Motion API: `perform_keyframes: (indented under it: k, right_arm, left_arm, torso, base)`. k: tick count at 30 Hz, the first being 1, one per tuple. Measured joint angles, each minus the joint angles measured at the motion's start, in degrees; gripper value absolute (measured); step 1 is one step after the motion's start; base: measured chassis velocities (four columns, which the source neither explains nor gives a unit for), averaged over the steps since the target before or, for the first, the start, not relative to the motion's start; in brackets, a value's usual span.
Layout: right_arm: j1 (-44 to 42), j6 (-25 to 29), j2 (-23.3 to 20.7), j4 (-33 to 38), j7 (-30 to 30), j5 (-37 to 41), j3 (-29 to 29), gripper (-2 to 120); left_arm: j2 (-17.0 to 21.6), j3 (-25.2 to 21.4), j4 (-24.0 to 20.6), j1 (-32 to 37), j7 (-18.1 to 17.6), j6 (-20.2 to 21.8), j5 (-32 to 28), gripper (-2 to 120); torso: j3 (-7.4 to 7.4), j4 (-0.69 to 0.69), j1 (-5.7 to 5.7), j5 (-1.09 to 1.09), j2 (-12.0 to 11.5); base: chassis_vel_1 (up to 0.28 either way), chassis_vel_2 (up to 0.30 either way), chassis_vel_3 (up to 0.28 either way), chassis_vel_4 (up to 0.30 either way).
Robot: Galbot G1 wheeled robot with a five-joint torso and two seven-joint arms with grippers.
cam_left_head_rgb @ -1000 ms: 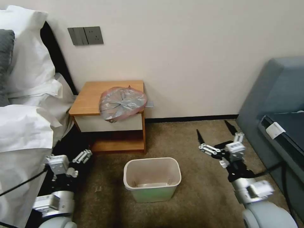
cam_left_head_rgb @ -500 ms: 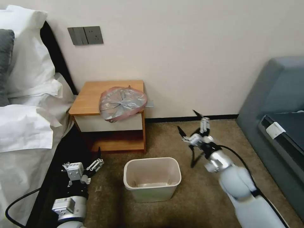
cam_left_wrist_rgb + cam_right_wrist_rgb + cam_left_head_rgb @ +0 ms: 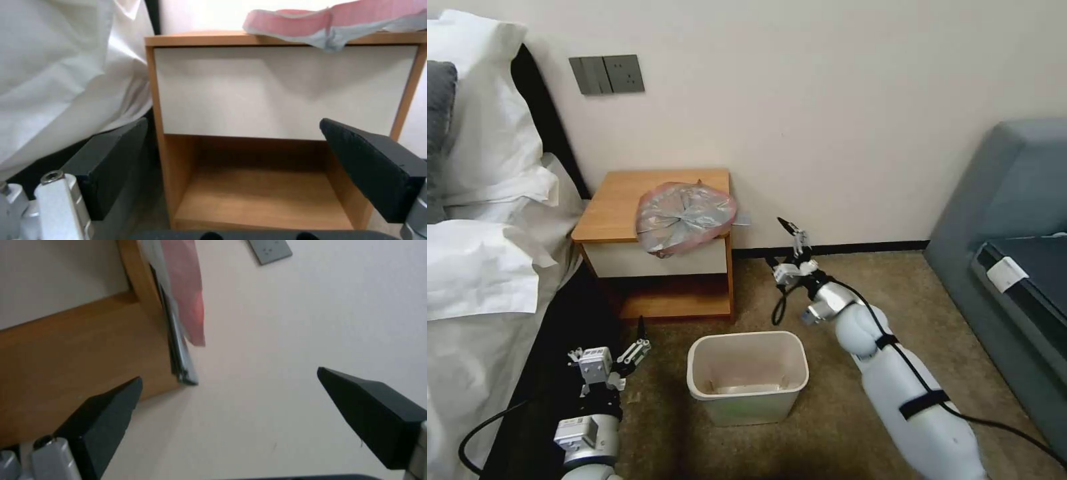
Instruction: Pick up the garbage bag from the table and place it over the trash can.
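Thin crinkly grey plastic garbage bag with pinkish-red rim [image 3: 686, 217] lies flat on the small orange-brown wooden table [image 3: 620, 200], at its front right corner, one edge drooping over the white drawer front, so there is a free lip to grab. Right claw [image 3: 785, 248] raised beside the table's right edge, below bag level, jaws spread wide, empty. Left claw [image 3: 642, 337] low by the bed, facing the table's lower shelf, also spread. Cream-white rectangular plastic trash can [image 3: 748, 377] stands on carpet before the table, unlined.
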Motion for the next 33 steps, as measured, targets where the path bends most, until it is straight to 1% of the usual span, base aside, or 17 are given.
perform_keyframes:
  k: [1,4,8,14,17,18,20,21,22,24,25,26,29,30,31,32,33]
  right_arm:
    - [0.0,0.0,0.0,0.0,0.0,0.0,0.0,100]
    - [3.8,0.4,0.9,-3.6,0.3,-0.7,-1.8,100]
    - [6.4,0.7,2.0,-7.0,0.6,-1.1,-3.2,100]
    - [8.9,0.9,3.1,-10.2,0.8,-1.1,-4.2,99]
    - [9.6,0.8,3.2,-11.4,0.8,-0.4,-4.5,88]
    - [9.6,0.8,3.2,-11.4,0.8,-0.4,-4.5,88]
    - [9.6,0.8,3.2,-11.8,0.8,-0.1,-4.8,76]
    - [9.6,0.8,3.2,-11.8,0.8,-0.1,-4.8,76]
    - [9.6,0.7,3.3,-11.8,0.6,-0.1,-4.8,73]
    - [9.5,0.7,3.5,-11.8,0.4,-0.1,-4.9,61]
    - [9.5,0.7,3.5,-11.8,0.4,-0.1,-4.9,61]
    - [9.4,0.7,3.5,-11.8,0.4,-0.1,-4.9,58]
    - [9.2,0.5,3.5,-11.8,0.2,-0.1,-4.9,43]
    - [9.2,0.5,3.5,-11.8,0.2,-0.1,-4.9,43]
    - [9.0,0.4,3.6,-11.8,0.1,-0.1,-4.9,36]
    - [8.9,0.4,3.6,-11.8,0.1,-0.2,-4.8,32]
    - [8.9,0.4,3.6,-11.8,0.1,-0.2,-4.8,32]
  left_arm:
    - [0.0,0.0,0.0,0.0,0.0,0.0,0.0,97]
    - [0.3,-0.6,0.0,-0.2,0.0,0.0,-0.7,97]
    - [0.3,-1.1,0.1,-0.4,0.0,0.0,-1.2,97]
    - [0.5,-1.9,0.0,-0.7,0.0,0.6,-2.3,97]
    - [0.5,-2.2,-0.2,-0.7,0.0,0.9,-3.3,97]
    - [0.5,-2.2,-0.2,-0.7,0.0,0.9,-3.3,97]
    - [0.5,-2.2,-0.3,-0.8,-0.1,1.0,-3.4,97]
    - [0.5,-2.2,-0.3,-0.8,-0.1,1.0,-3.4,97]
    - [0.5,-2.2,-0.3,-0.9,-0.1,1.0,-3.4,97]
    - [0.5,-2.2,-0.3,-1.0,-0.1,1.1,-3.4,97]
    - [0.5,-2.2,-0.3,-1.0,-0.1,1.1,-3.4,97]
    - [0.5,-2.2,-0.3,-1.1,-0.1,1.1,-3.4,97]
    - [0.5,-2.2,-0.4,-1.1,-0.1,1.2,-3.5,97]
    - [0.5,-2.2,-0.4,-1.1,-0.1,1.2,-3.5,97]
    - [0.5,-2.5,-0.5,-1.3,-0.2,1.2,-3.6,97]
    - [0.5,-2.5,-0.6,-1.3,-0.2,1.2,-3.6,97]
    - [0.5,-2.5,-0.6,-1.3,-0.2,1.2,-3.6,97]
  torso:
    - [0.00,0.00,0.00,0.00,0.0]
    - [-0.01,0.00,0.00,-0.01,0.0]
    - [0.00,0.00,0.00,0.00,0.0]
    - [0.00,0.00,0.00,0.00,0.0]
    - [0.00,0.00,0.00,0.00,0.0]
    - [0.00,0.00,0.00,0.00,0.0]
    - [0.00,0.00,0.00,0.00,0.0]
    - [0.00,0.00,0.00,0.00,0.0]
    - [0.00,0.00,0.00,0.00,0.0]
    - [0.00,0.00,0.00,0.01,0.0]
    - [0.00,0.00,0.00,0.01,0.0]
    - [0.00,0.00,0.00,0.01,0.0]
    - [0.00,0.00,0.00,0.01,0.0]
    - [0.00,0.00,0.00,0.01,0.0]
    - [-0.01,0.00,0.00,0.00,0.0]
    - [0.00,0.00,0.00,0.00,0.0]
    - [0.00,0.00,0.00,0.00,0.0]
  base:
    - [0.000,0.000,0.000,0.000]
    - [0.000,0.000,0.000,0.000]
    - [0.000,0.000,0.000,0.000]
    - [0.000,0.000,0.000,0.000]
    - [0.000,0.000,0.000,0.000]
    - [0.000,0.000,0.000,0.000]
    - [0.000,0.000,0.000,0.000]
    - [0.000,0.000,0.000,0.000]
    - [0.000,0.000,0.000,0.000]
    - [0.000,0.000,0.000,0.000]
    - [0.000,0.000,0.000,0.000]
    - [0.000,0.000,0.000,0.000]
    - [0.000,0.000,0.000,0.000]
    - [0.000,0.000,0.000,0.000]
    - [0.000,0.000,0.000,0.000]
    - [0.000,0.000,0.000,0.000]
    - [0.000,0.000,0.000,0.000]
